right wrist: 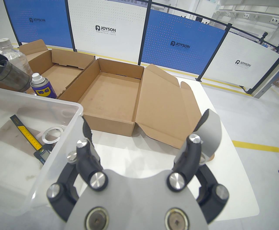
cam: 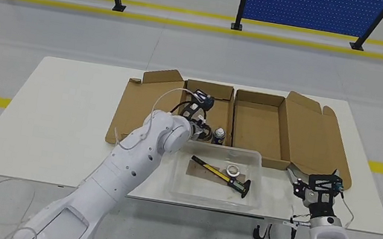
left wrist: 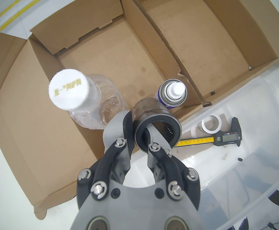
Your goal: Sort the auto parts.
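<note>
My left gripper (left wrist: 139, 130) is shut on the wall of a dark metal sleeve (left wrist: 152, 113), one finger inside its bore and one outside. It holds the sleeve tilted over the near corner of the left cardboard box (left wrist: 39, 122), beside a blue spray can (left wrist: 172, 93) and a clear plastic bottle (left wrist: 87, 102) with a white cap. In the top view this gripper (cam: 197, 109) is over the left box (cam: 136, 114). My right gripper (right wrist: 148, 126) stands open and empty above the table near the right box (right wrist: 113, 91), at the table's front right (cam: 316, 188).
A clear plastic bin (cam: 199, 189) sits in front of the boxes, holding a yellow-and-black digital caliper (left wrist: 218, 139) and a white ring (left wrist: 211, 124). The right cardboard box (cam: 258, 126) has bare cardboard inside and open flaps. Blue and white partition panels stand behind the table.
</note>
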Action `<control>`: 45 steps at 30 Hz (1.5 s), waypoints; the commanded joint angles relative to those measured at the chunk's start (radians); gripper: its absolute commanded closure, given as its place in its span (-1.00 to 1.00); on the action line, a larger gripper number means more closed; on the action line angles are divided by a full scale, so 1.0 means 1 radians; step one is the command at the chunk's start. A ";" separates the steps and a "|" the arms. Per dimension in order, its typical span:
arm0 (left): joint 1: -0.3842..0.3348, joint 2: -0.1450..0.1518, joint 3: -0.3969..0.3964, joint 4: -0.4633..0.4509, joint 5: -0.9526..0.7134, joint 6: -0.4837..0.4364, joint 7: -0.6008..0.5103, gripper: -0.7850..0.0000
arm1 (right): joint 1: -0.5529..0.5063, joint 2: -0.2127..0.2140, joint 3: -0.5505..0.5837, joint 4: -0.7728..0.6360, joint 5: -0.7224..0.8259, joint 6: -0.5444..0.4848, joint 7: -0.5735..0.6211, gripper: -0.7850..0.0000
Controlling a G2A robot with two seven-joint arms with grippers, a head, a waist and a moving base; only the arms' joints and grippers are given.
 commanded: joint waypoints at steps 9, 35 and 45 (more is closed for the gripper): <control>-0.037 -0.018 0.014 0.091 -0.041 0.002 -0.008 1.00 | 0.000 0.000 0.000 0.000 0.000 0.000 0.000 -1.00; -0.108 -0.072 0.089 0.229 -0.044 0.019 0.001 0.82 | 0.000 0.000 0.000 0.000 0.000 0.000 0.000 -1.00; -0.125 -0.087 0.098 0.267 -0.044 0.023 0.012 0.48 | 0.000 0.000 0.000 0.000 0.000 0.000 0.000 -1.00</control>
